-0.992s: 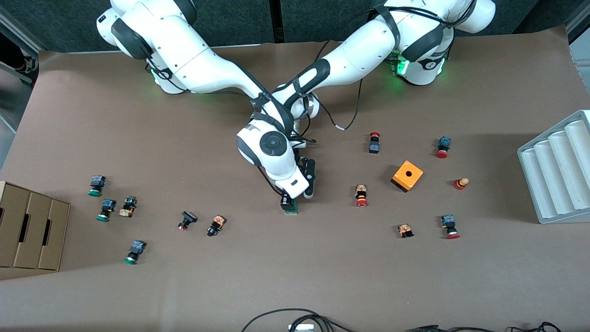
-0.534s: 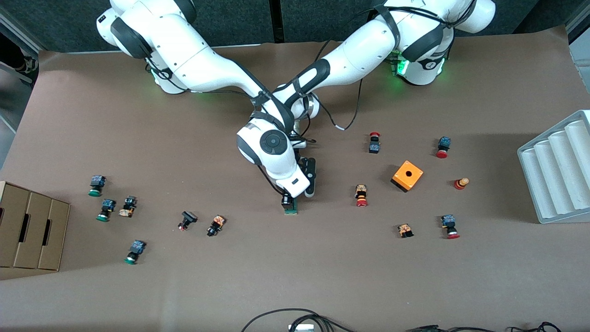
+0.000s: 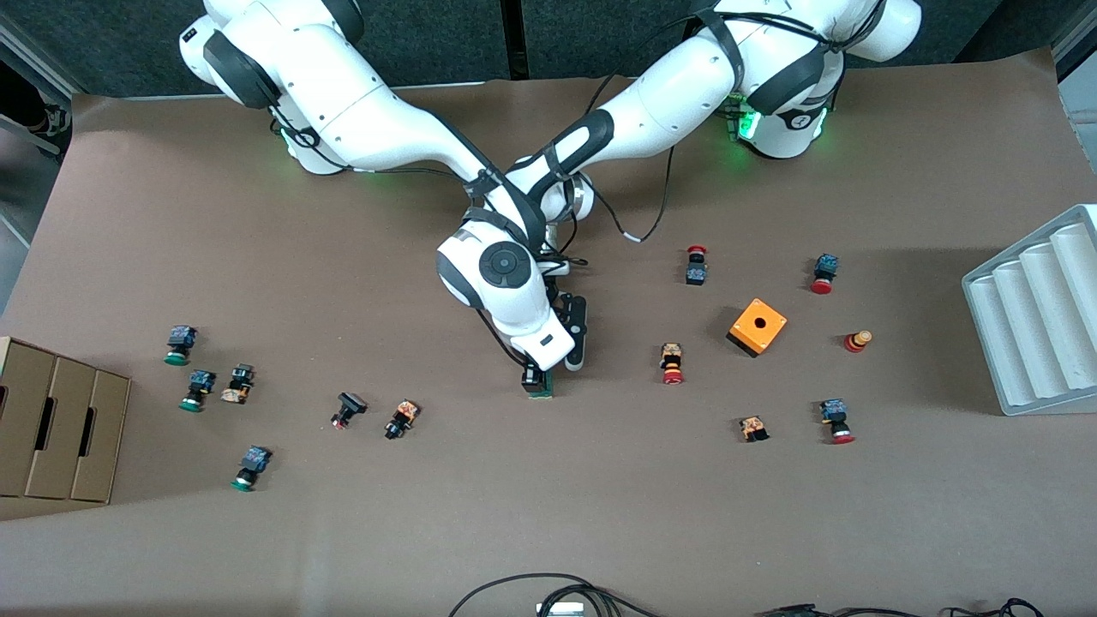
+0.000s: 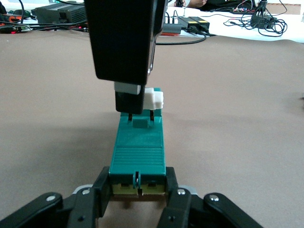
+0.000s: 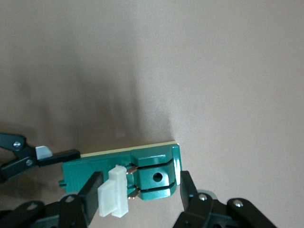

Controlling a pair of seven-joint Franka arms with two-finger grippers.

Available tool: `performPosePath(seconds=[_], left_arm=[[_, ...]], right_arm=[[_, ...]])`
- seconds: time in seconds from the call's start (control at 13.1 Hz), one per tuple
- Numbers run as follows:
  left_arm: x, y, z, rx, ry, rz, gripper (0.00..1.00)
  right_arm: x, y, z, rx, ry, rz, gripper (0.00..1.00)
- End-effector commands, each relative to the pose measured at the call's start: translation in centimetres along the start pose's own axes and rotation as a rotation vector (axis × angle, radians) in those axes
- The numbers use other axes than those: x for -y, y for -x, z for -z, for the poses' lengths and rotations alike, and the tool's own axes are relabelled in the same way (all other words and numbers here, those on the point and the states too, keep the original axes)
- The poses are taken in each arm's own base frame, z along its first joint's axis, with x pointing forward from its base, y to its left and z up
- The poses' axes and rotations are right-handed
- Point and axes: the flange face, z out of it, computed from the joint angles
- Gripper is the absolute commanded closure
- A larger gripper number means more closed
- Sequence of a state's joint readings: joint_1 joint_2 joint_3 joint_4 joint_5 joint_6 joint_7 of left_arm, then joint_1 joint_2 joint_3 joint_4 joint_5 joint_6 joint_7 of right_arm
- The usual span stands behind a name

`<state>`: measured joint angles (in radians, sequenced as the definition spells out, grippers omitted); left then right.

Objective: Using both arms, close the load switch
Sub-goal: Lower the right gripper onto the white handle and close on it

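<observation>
The load switch (image 3: 540, 386) lies flat on the worktop (image 3: 548, 497) at frame centre. The left hand (image 4: 137, 197) clamps its green end. The right hand (image 5: 137, 202) brackets the white lever (image 5: 114, 197), which stands raised. By my reading, bracing is done; closing remains.

Load switch (image 4: 138, 151): narrow dark-green rectangular block, lying flat on the bench near its middle. White lever piece (image 5: 114, 197) stands raised on two thin metal pins at one end. Cream-coloured base edge visible along its underside.
</observation>
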<state>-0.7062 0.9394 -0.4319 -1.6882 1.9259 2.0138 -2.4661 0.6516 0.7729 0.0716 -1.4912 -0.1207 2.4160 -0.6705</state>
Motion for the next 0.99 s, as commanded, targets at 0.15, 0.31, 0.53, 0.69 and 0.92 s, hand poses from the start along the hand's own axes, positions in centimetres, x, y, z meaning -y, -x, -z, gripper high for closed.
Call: performPosePath(seconds=[0.15, 0.31, 0.53, 0.69, 0.92], left_arm=[[-0.5, -0.03, -0.61, -0.009, 0.029, 0.007, 0.57], [-0.52, -0.12, -0.59, -0.009, 0.028, 0.009, 0.57], [-0.5, -0.01, -0.6, -0.007, 0.029, 0.008, 0.57], [-0.49, -0.02, -0.61, -0.008, 0.028, 0.008, 0.57], [-0.49, -0.02, -0.61, -0.008, 0.028, 0.008, 0.57]], right_arm=[[-1.14, 0.16, 0.65, -0.005, 0.032, 0.01, 0.3], [-1.08, 0.08, 0.68, -0.007, 0.032, 0.007, 0.38], [-1.02, -0.03, 0.71, -0.01, 0.033, -0.002, 0.43], [-0.91, -0.2, 0.84, -0.013, 0.034, 0.001, 0.5], [-0.84, -0.35, 0.82, -0.016, 0.044, 0.008, 0.56]])
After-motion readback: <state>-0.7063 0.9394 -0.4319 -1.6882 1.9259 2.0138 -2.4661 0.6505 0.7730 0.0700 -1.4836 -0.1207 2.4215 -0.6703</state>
